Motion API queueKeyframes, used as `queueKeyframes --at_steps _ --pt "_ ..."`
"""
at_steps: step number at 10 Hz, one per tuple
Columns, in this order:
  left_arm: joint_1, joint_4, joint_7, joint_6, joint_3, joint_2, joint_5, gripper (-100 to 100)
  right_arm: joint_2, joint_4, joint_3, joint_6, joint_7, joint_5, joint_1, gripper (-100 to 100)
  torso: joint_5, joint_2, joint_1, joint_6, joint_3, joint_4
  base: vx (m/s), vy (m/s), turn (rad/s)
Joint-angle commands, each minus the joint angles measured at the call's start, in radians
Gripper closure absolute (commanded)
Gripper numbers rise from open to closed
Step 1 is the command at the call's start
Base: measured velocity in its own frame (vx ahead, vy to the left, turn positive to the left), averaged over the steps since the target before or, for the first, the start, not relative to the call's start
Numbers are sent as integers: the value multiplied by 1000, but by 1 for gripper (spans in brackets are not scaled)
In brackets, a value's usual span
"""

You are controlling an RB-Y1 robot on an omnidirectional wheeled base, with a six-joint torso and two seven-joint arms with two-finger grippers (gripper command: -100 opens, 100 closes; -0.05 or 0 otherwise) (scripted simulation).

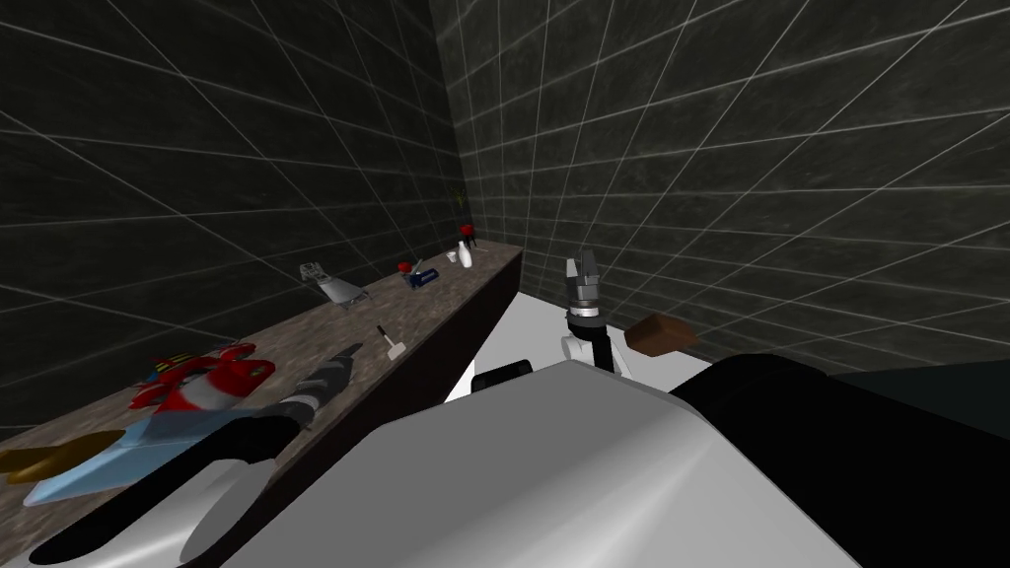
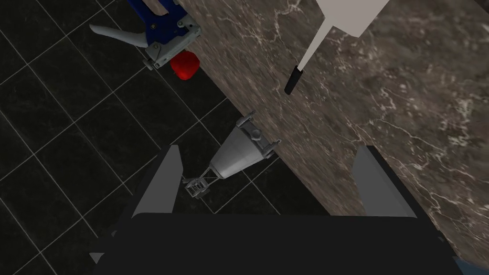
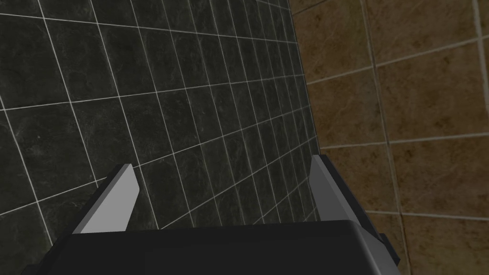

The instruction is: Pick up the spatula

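Note:
The spatula (image 1: 392, 342), a white blade on a thin stem with a black grip, lies flat on the brown marbled counter (image 1: 464, 296). In the left wrist view the spatula (image 2: 310, 52) lies well ahead of my fingers, black grip end nearest. My left gripper (image 2: 270, 184) hovers open over the counter's back edge with nothing between its fingers. In the head view the left gripper (image 1: 347, 353) sits just short of the spatula. My right gripper (image 1: 584, 268) is raised off to the right, away from the counter, and is open and empty (image 3: 222, 191).
A grey cone-shaped tool (image 2: 237, 153) rests at the counter's back edge, close to my left finger. A blue tool and a red object lie further along. A white bottle (image 1: 465, 254) stands at the far end, a red-and-white toy (image 1: 202, 383) nearer me. Dark tiled walls enclose the counter.

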Motion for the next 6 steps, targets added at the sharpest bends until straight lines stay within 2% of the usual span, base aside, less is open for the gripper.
queueKeyframes --at_steps 1,2,3,4,5,6 --pt "-5 19 -12 44 -5 20 20 -100 0 0 0 0 0 0 0 0 0 0 0 0 0 0 15 8 -67" --pt "-4 32 -26 81 -3 59 60 -100 0 0 0 0 0 0 0 0 0 0 0 -1 0 0 19 11 -125" --pt "-4 32 -26 102 -3 59 61 -100 0 0 0 0 0 0 0 0 0 0 1 0 0 0 18 15 -59" --pt "-5 46 -40 134 -3 97 102 -100 0 0 0 0 0 0 0 0 0 0 1 -1 0 0 23 19 -112" --pt "-5 46 -40 158 -3 97 102 -100 0 0 0 0 0 0 0 0 0 0 1 0 0 0 21 17 -76" --pt "-7 59 -53 187 -6 133 143 -100 0 0 0 0 0 0 0 0 0 0 1 -1 0 0 25 24 -153"
